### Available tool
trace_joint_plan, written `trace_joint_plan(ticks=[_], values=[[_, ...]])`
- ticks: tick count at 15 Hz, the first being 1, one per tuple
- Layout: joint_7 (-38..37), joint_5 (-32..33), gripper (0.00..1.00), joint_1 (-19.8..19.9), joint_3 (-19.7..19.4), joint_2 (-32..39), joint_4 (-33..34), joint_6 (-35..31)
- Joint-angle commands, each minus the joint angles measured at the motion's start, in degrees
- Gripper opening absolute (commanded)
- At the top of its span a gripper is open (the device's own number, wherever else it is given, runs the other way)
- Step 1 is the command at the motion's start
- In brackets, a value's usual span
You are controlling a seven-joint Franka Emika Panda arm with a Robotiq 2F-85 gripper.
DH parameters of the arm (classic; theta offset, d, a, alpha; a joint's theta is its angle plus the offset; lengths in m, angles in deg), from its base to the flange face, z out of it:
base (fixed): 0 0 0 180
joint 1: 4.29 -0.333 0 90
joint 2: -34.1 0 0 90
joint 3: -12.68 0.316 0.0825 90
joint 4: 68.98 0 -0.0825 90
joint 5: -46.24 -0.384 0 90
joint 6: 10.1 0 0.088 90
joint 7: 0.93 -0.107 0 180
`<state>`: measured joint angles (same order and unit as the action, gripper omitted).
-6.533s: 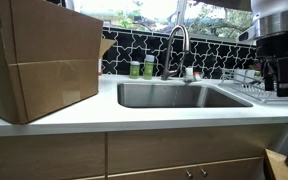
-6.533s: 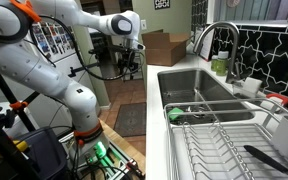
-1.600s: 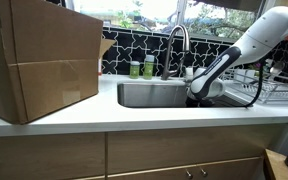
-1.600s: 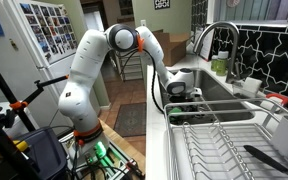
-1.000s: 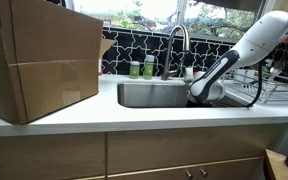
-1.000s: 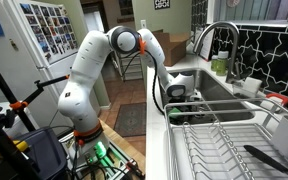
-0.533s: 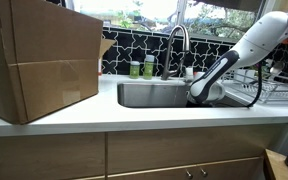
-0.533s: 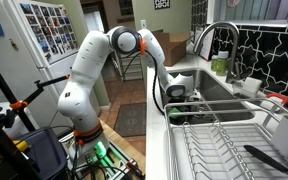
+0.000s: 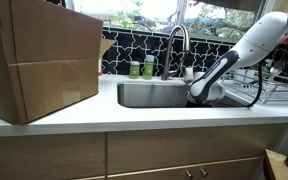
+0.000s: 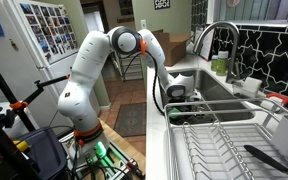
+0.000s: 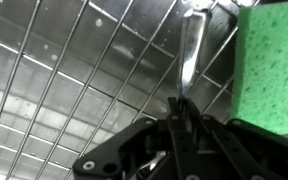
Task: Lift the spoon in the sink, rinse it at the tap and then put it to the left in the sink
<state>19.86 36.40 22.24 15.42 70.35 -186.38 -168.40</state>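
Your pincer (image 11: 180, 108) is down in the sink (image 9: 149, 97), at the end of the basin nearest the dish rack (image 10: 222, 150). In the wrist view its two fingers (image 11: 171, 125) stand narrow, closed in on the near end of the spoon (image 11: 189, 55), with the handle gripped between them. The spoon lies low over the wire grid (image 11: 64, 90) at the bottom of the basin and stretches away from the fingers toward the top of that view, where its far end meets the edge of the picture. Just beside it sits a green sponge (image 11: 274, 60); I cannot tell whether the two touch.

In both exterior views your arm (image 10: 96, 60) bends over the rim and hides the spoon. The faucet (image 9: 175, 45) rises behind the basin, near the arm. A large cardboard box (image 9: 39, 62) stands on the table (image 9: 134, 117), well apart from the arm on the other side of the sink.
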Motion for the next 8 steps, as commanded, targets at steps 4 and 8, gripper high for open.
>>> trace_joint_plan(ticks=[4, 8], values=[[1.3, -0.3, 0.02, 0.6, 0.8, 0.5, 0.5, 1.0], [0.0, 0.0, 0.02, -0.8, 0.3, -2.2, -1.8, 1.7]])
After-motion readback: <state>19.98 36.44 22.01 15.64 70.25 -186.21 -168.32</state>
